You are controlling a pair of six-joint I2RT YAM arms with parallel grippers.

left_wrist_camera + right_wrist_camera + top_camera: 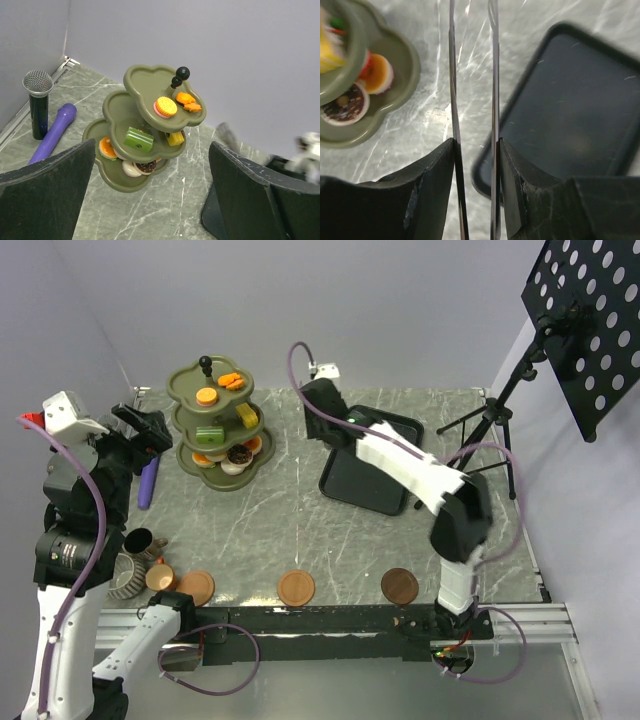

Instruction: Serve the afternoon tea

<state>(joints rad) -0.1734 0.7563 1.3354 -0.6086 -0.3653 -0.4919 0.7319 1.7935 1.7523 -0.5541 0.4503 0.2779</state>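
Right wrist view: pinching metal tongs [495,75] in right gripper [474,145], stand [405,65] left, tray [570,100] right; probably best laid flat onto tray.

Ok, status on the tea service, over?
Left gripper open, facing stand. Right gripper shut on tongs, between stand and tray. Pastries on stand; cups off saucers. Microphone beside stand.
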